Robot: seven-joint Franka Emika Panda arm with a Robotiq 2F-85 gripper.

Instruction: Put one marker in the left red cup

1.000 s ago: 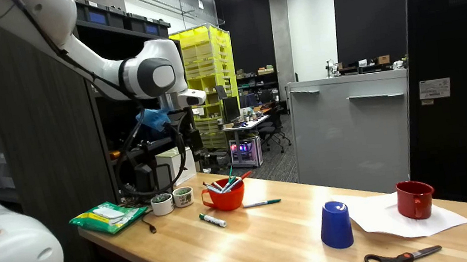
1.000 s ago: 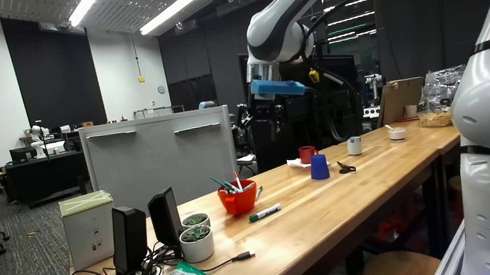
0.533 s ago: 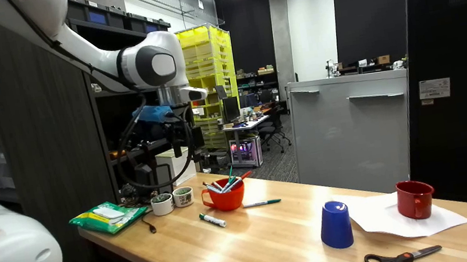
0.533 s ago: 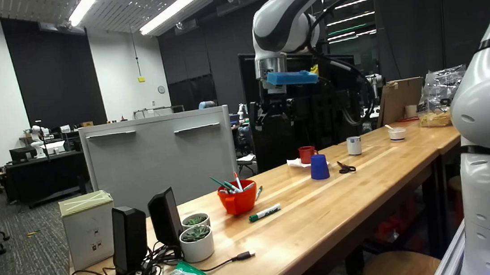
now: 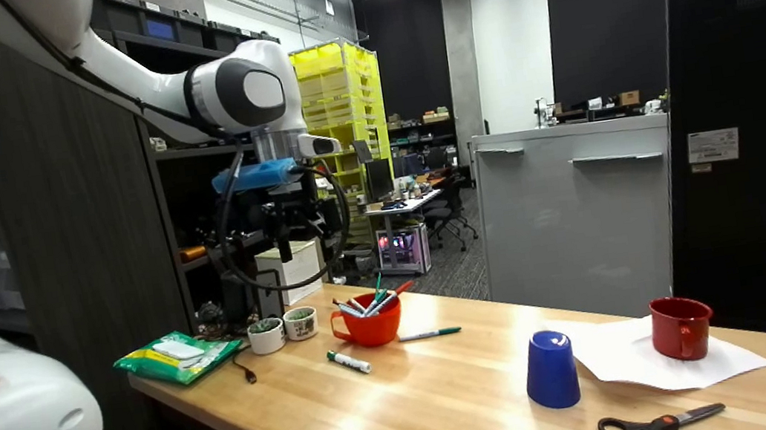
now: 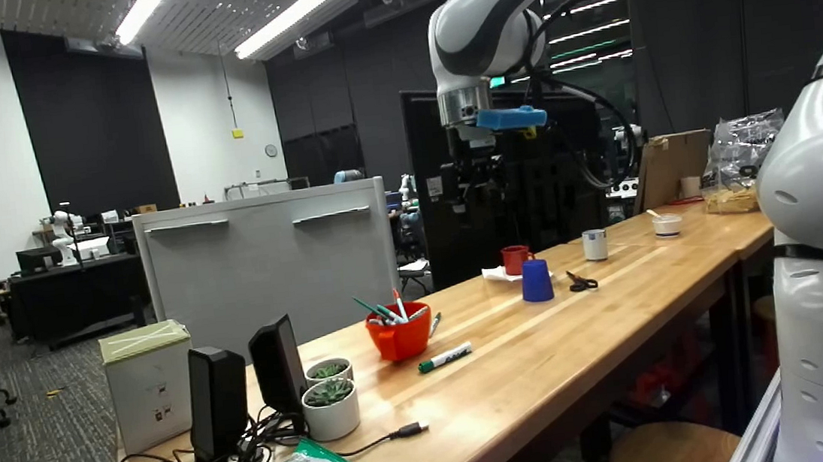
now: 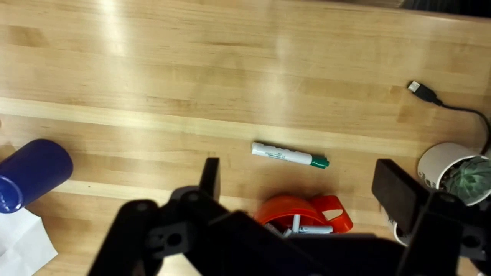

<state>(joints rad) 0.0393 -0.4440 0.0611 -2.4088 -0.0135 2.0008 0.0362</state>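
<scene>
Well apart, fingers [image 7: 397, 191] hang clear above wooden table [image 7: 230, 103].

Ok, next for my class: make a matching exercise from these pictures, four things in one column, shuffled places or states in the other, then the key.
Column 1
1. bright red cup
2. dark red cup
3. scissors
4. robot's fingers

Column 2
A. lying flat on the table
B. spread apart
C. holding several markers
D. standing on white paper

Pairs: 1-C, 2-D, 3-A, 4-B
</scene>
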